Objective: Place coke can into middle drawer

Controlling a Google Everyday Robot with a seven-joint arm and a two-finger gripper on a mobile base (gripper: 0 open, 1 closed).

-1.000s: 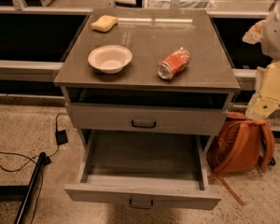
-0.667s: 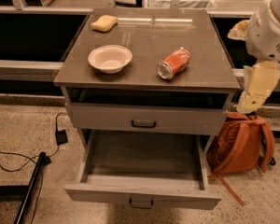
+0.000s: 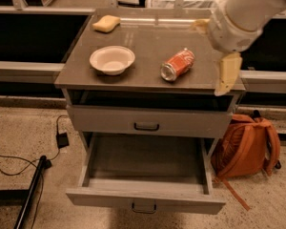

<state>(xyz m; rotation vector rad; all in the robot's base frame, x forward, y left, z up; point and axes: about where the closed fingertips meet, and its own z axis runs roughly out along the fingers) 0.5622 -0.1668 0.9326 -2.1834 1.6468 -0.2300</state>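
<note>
Grey cabinet top with the can out on it, bottom drawer hanging open

The coke can is lying on its side on the cabinet top, right of the white bowl, and a yellow sponge sits at the back left corner. The middle drawer is pulled right out under the closed drawer front. The gripper hangs over the right edge, near the can but not touching it. It's released. An orange backpack sits on the floor to the right.
</note>
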